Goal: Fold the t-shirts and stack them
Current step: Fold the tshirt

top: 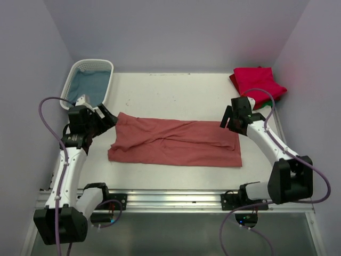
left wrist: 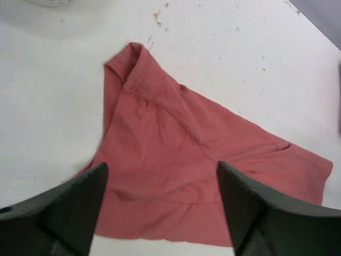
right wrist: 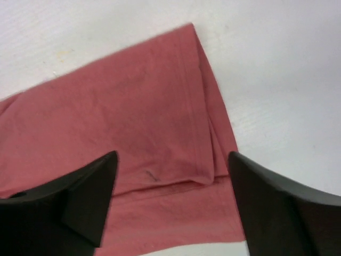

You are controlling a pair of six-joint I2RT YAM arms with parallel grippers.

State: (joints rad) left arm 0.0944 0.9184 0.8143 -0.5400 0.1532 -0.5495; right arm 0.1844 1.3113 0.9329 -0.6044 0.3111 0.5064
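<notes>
A large dusty salmon-red t-shirt (top: 176, 141) lies folded lengthwise into a long band across the middle of the table. My left gripper (top: 109, 118) hovers over its left end, jaws wide open, holding nothing; the cloth (left wrist: 176, 160) lies flat below the fingers. Over the shirt's right end my right gripper (top: 226, 120) is open too, above the folded corner (right wrist: 176, 138). At the back right lies a folded crimson-pink t-shirt (top: 257, 85), a sliver of a green one (top: 264, 104) showing under it.
A white lattice basket (top: 74, 77) with blue-grey cloth (top: 90, 85) inside stands at the back left corner. Walls close in the table on three sides. The arms' mounting rail (top: 170, 200) runs along the near edge.
</notes>
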